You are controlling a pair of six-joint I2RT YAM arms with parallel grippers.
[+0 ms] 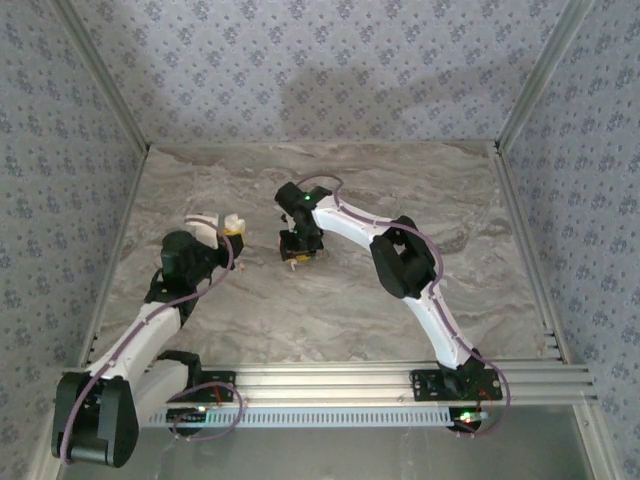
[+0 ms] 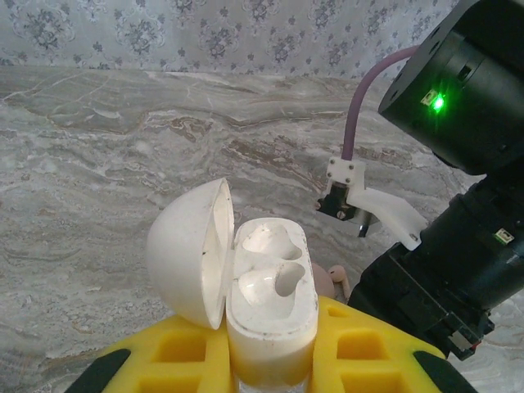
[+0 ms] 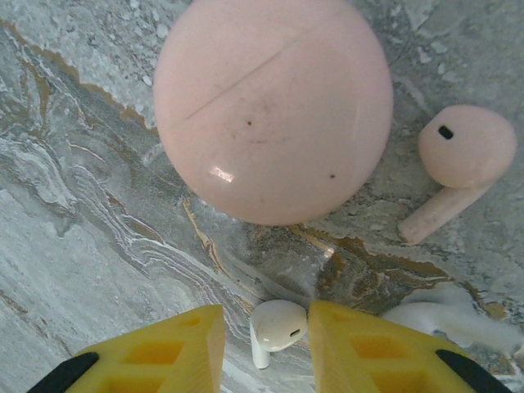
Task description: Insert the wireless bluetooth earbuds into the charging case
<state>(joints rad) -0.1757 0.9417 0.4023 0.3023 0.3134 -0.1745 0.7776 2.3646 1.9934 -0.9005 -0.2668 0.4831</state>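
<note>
White earbud (image 3: 278, 326) flat on the surface (image 1: 330, 310), head up against one finger, stem running back toward the wrist camera, long axis roughly along the fingers. The right end effector (image 3: 268, 318) straddles it, jaws narrowly apart, with a sliver of gap on the stem side, so no pinch. Past the fingertips sit a pink disc (image 3: 273, 106) and a pink earbud (image 3: 463, 155), apart from each other. Just to the left, the left end effector (image 1: 228, 228) is clamped on the charging case (image 2: 270, 286), which is upright with its lid swung open sideways and both wells empty. The surface is grey marble, with blue floral walls (image 1: 320, 70) on three sides.
</note>
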